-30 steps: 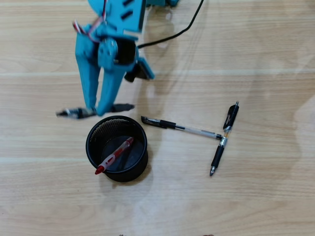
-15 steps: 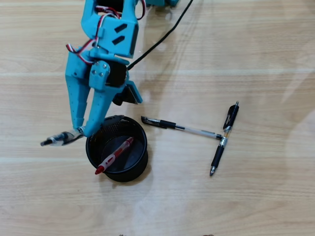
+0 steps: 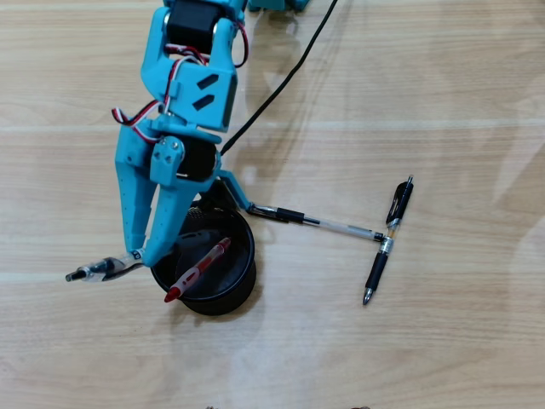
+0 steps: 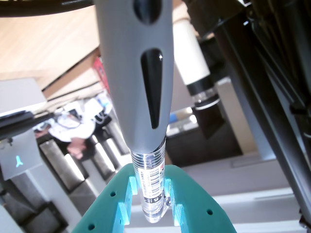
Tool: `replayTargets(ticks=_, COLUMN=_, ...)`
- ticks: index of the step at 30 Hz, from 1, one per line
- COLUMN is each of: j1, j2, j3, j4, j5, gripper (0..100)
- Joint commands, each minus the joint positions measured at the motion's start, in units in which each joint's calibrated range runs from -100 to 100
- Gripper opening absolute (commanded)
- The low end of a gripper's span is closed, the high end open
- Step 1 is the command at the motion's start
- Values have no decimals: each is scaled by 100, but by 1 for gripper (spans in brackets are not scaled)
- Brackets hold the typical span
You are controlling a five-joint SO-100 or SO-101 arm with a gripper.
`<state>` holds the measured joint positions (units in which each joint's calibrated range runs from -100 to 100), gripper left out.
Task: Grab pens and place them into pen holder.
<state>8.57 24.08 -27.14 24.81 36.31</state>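
Barcode sticker on the clear barrel of the grey-sleeved pen (image 4: 151, 180) shows in the wrist view, its print too small to read; no other writing legible. Teal two-finger gripper (image 3: 134, 255) has its jaws clamped on that pen (image 3: 100, 269), seen lower left in the overhead view.

Pen's long axis lies nearly horizontal in the overhead view, tilted slightly, one end sticking out leftward past the fingertips. In the wrist view the grey sleeve fills the upper centre, barrel running down between the teal fingers (image 4: 197, 204).

Round black metal-mesh pen holder (image 3: 240, 284) sits lower centre-left in the overhead view, just right of the gripper's tip. Translucent red pen (image 3: 197, 269) leans inside, lower end over the rim, pointing lower left.

Clear pen with black cap (image 3: 315, 221) lies on the pale wood table (image 3: 460, 85) pointing left-right; black pen (image 3: 387, 241) crosses its right end, running upper right to lower left.

Against half a second ago: gripper and pen have dropped lower in frame, arm now overlapping the holder's left rim. Other pens unmoved.
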Motion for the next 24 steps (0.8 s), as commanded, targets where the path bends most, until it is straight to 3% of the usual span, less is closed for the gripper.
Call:
replayTargets(ticks=1, j1=62, j2=-66, j3=-351, j4=-293, j5=-144, gripper=2)
replayTargets(ticks=12, j1=288, j2=-50, j3=-279, j4=-285, j5=-238, gripper=2)
replayTargets(ticks=19, j1=304, j2=-75, j3=-270, j4=-224, j5=-212, gripper=16)
replayTargets(ticks=24, j1=272, j2=-75, j3=-270, j4=-224, j5=-212, gripper=15)
